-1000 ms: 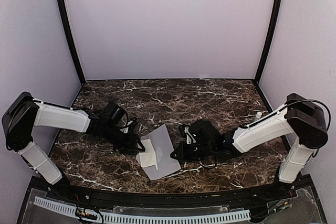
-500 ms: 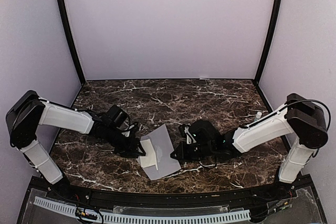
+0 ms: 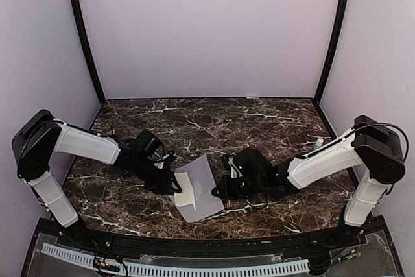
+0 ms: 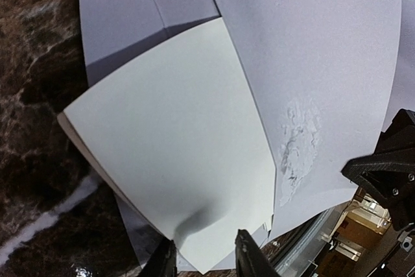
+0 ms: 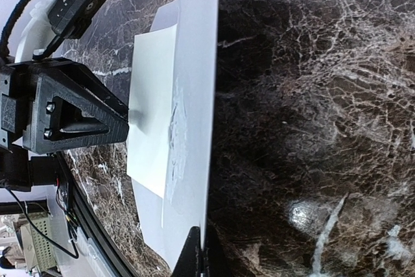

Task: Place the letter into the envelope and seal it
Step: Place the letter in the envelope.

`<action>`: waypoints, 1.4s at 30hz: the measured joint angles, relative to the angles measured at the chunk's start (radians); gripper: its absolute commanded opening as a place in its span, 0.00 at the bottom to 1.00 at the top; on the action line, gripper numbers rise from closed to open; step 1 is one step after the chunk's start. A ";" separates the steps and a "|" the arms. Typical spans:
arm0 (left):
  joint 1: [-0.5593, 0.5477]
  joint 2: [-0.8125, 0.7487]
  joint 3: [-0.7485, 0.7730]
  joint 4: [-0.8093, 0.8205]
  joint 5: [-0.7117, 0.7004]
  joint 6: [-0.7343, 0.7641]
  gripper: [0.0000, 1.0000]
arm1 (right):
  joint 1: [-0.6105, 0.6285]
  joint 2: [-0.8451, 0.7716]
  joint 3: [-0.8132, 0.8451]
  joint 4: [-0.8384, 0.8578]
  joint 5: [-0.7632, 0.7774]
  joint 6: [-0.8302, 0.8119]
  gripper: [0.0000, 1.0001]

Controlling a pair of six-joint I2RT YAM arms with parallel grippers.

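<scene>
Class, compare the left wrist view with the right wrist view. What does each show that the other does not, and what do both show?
Only the left wrist view shows a corner of the letter lying between the spread fingers of the left gripper. Only the right wrist view shows a wide stretch of marble table. Both show the cream letter overlapping the envelope, and the scuffed patch on the envelope beside it.
</scene>
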 measured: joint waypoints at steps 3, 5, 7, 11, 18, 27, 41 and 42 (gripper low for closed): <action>-0.001 0.014 0.016 -0.009 0.002 0.004 0.27 | 0.000 0.000 0.000 -0.008 0.003 0.000 0.00; -0.002 0.026 0.030 -0.013 0.006 0.006 0.27 | 0.000 0.000 0.000 -0.012 0.005 0.000 0.00; -0.010 0.043 0.047 -0.011 0.010 0.007 0.26 | 0.000 0.000 0.000 -0.012 0.006 0.000 0.00; -0.029 0.074 0.076 -0.002 0.018 0.007 0.24 | 0.000 0.000 0.000 -0.012 0.006 0.000 0.00; -0.035 0.104 0.103 0.005 0.036 0.006 0.24 | 0.000 0.000 0.000 -0.012 0.006 0.000 0.00; -0.045 0.138 0.141 0.011 0.042 -0.002 0.24 | 0.000 0.000 0.000 -0.013 0.006 0.000 0.00; -0.070 0.138 0.178 -0.024 -0.006 0.035 0.43 | 0.001 -0.010 0.000 -0.053 0.033 -0.011 0.25; -0.074 0.129 0.179 -0.035 -0.023 0.048 0.46 | 0.002 -0.016 0.000 -0.066 0.041 -0.018 0.32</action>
